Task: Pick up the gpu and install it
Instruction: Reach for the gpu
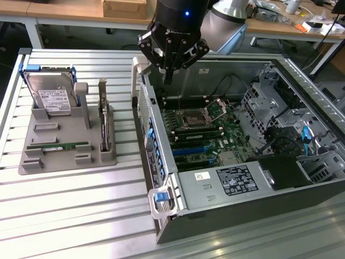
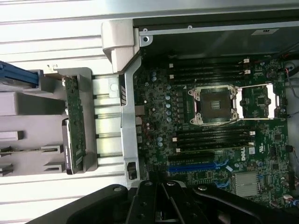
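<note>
Jaws pressed together, empty, above the case [image 1: 161, 141]. The gpu [image 1: 104, 125] stands edgewise in its holder [image 1: 56, 161]: likely light, stiff, fragile; best pinched across its top edge.

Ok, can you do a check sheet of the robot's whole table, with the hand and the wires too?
Surface: ribbed metal table.
Job's things: gpu standing upright in the grey holder; case open, board showing.
Clutter: hard drive and memory stick on the holder.
Grippers: hand shut, empty, over the case's edge nearest the holder.
Cables: black wires and blue wires inside the case.
Surroundings: wooden benches, cardboard box.
</note>
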Controlling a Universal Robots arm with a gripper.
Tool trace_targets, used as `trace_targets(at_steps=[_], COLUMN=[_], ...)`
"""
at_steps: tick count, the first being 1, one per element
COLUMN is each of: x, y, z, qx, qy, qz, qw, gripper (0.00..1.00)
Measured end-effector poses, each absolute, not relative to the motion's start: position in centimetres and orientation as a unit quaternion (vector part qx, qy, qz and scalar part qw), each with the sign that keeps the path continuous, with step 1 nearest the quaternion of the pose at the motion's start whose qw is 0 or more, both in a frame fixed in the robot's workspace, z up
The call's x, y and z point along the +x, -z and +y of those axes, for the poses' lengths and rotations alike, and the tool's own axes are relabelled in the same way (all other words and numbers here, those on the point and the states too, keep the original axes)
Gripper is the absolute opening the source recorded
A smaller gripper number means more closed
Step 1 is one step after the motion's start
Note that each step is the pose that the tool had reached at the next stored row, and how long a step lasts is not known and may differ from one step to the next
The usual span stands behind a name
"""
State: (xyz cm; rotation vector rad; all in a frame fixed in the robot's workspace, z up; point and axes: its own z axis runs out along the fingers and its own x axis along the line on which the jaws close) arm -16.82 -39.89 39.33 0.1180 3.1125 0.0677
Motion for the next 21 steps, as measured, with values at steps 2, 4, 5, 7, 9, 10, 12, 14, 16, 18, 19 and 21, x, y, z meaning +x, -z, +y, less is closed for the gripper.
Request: trace_targets(at_steps=[2, 4, 5, 7, 9, 10, 12, 14, 16, 18, 19, 21], x=[-17.1, -17.3, -17.5, -17.6, -17.8, -17.8, -19.8, -19.9, -20.1, -20.2, -20.3, -20.4], y=[-39.3, -39.3, -39.3, -39.3, -39.3, -39.3, -39.3, -39.3, -39.3, -39.3, -39.3, -39.3], z=[-39.9, -39.9, -39.9, -39.9, -39.9, -39.9, -39.9, -39.9, -39.9, -39.9, -39.9, -39.9], qx=[0.038, 0.038, 0.038, 0.038, 0.038, 0.038, 0.038, 0.038, 0.038, 0.038, 0.038, 0.038], qy=[-0.022, -0.022, -0.022, -0.022, -0.022, -0.022, -0.022, -0.022, -0.022, -0.022, -0.022, -0.022], qz=[0.999, 0.999, 0.999, 0.999, 0.999, 0.999, 0.999, 0.999, 0.999, 0.999, 0.999, 0.999], qw=[0.013, 0.013, 0.013, 0.013, 0.013, 0.013, 0.013, 0.013, 0.013, 0.013, 0.013, 0.013], gripper=[0.11, 0.11, 0.11, 0.11, 0.11, 0.11, 0.11, 0.11, 0.11, 0.11, 0.11, 0.11])
